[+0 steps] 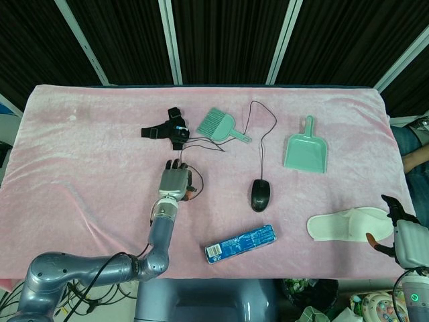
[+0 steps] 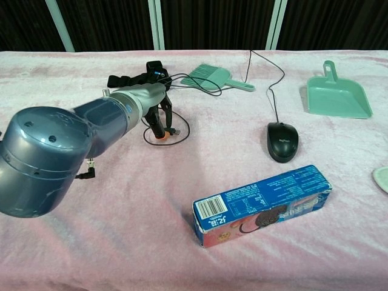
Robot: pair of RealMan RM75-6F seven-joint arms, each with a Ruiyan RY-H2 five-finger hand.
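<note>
My left hand (image 1: 175, 182) reaches out over the pink cloth with its fingers pointing down onto a thin black cable loop (image 2: 185, 126). In the chest view the left hand (image 2: 159, 113) grips the cable's plug end between thumb and fingers. A black strapped device (image 1: 171, 131) lies just beyond the hand. My right hand (image 1: 401, 235) hangs off the table's right front corner, fingers apart, holding nothing, next to a white slipper (image 1: 348, 225).
A teal brush (image 1: 218, 125) and a teal dustpan (image 1: 306, 151) lie at the back. A black mouse (image 1: 261, 194) with its cord sits mid-table. A blue biscuit box (image 1: 241, 243) lies near the front edge. My left forearm (image 2: 54, 151) fills the chest view's left.
</note>
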